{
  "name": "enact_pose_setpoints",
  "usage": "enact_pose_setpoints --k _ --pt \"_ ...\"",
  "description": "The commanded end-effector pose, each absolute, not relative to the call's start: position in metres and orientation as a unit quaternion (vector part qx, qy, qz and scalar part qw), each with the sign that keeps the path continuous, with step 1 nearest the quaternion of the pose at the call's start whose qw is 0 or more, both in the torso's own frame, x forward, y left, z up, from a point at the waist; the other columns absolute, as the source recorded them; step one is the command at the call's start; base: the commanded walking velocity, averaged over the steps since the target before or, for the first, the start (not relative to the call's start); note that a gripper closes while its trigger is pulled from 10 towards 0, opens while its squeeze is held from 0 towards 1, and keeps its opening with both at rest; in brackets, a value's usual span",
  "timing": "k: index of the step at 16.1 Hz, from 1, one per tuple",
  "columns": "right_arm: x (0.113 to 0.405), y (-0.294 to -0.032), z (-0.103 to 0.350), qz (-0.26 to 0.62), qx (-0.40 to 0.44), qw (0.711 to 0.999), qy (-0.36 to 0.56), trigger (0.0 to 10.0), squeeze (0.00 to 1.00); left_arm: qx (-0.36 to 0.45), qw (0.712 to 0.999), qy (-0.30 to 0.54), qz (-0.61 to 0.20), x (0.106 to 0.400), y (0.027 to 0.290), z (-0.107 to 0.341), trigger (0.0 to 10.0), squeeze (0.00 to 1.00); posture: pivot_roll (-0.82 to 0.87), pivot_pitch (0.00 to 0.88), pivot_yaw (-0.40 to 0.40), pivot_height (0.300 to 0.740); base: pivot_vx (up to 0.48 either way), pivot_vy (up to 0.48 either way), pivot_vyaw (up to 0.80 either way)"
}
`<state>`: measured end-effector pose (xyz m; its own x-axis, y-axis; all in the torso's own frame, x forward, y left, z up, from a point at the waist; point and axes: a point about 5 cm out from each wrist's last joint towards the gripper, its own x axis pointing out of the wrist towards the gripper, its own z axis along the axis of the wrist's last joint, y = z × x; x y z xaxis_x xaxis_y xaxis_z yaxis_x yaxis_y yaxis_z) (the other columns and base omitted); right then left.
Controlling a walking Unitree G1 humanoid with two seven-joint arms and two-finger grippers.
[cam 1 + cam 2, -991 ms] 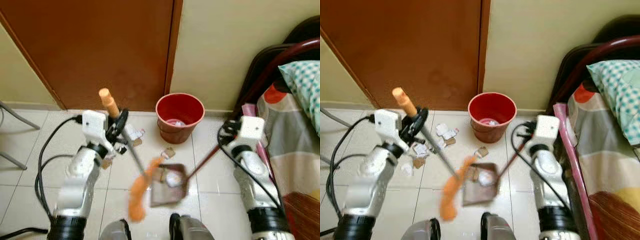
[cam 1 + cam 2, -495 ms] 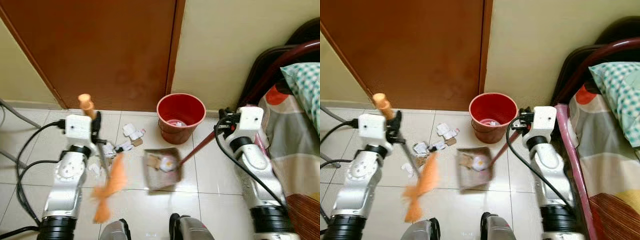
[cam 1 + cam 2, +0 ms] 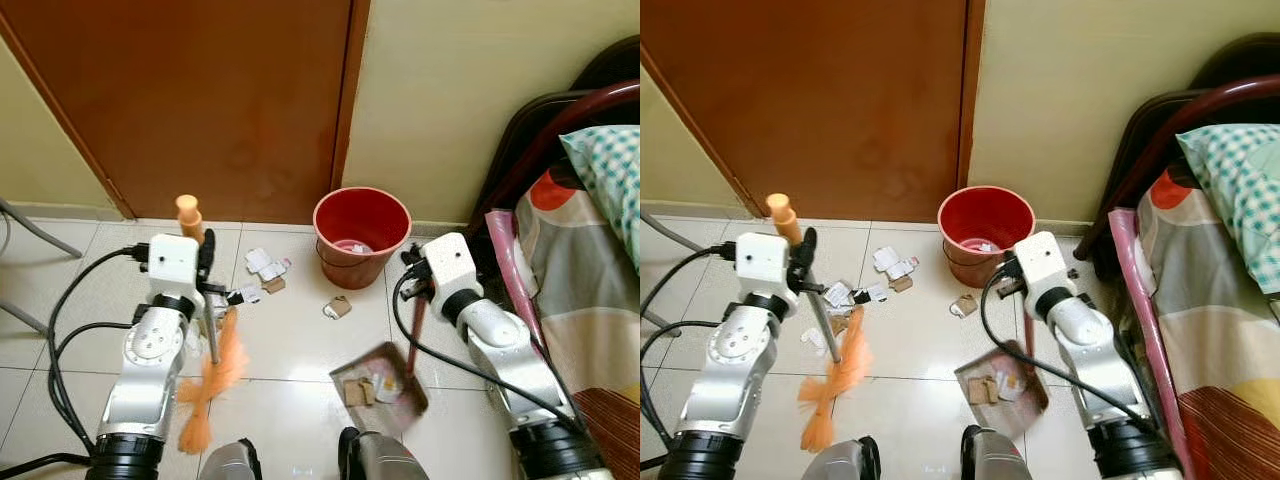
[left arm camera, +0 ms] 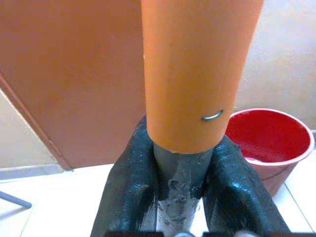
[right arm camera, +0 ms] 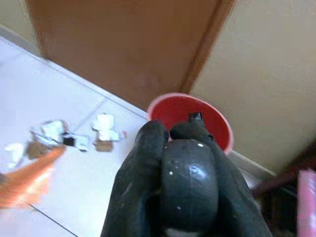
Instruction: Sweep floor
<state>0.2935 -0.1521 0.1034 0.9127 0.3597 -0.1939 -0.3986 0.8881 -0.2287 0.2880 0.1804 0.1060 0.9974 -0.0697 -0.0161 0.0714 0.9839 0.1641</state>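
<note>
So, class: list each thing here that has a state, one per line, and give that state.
Broom: upright, bristles on floor, held by left pincer.
Dustpan: holds scraps, held by right pincer.
Bucket: upright, open, litter inside.
Scraps: loose on floor by the door.
Door: shut.

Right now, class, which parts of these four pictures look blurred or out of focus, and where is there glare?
Left eye view: the broom bristles smear; the floor tiles shine faintly near the dustpan. Left wrist view: sharp on the orange handle and black fingers. Right wrist view: soft throughout, the bucket and paper scraps hazy.
</note>
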Motion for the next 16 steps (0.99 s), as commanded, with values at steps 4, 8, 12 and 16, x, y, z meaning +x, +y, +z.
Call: enact_pose_setpoints --k 4,8,12,16 --pt "0.299 -0.148 0.133 0.144 -0.105 0.984 -0.022 10.0 0.0 0.073 0.995 0.024 -0.057 0.283 0.169 0.097 10.0 0.0 -0.04 0.142 -0.035 0.74 0.0 0.0 0.0" --pt "0.297 -0.132 0.154 0.189 -0.165 0.963 -0.097 10.0 0.0 0.069 0.995 0.028 -0.065 0.28 0.164 0.094 10.0 0.0 -0.05 0.15 -0.037 0.74 0.0 0.0 0.0" --pt "0.303 -0.14 0.15 0.143 -0.11 0.98 -0.079 10.0 0.0 0.063 0.995 0.027 -0.07 0.28 0.158 0.094 10.0 0.0 -0.04 0.154 -0.04 0.74 0.0 0.0 0.0" --pt "0.298 -0.14 0.144 0.146 -0.106 0.981 -0.067 10.0 0.0 0.065 0.995 0.029 -0.07 0.279 0.159 0.093 10.0 0.0 -0.05 0.158 -0.039 0.74 0.0 0.0 0.0"
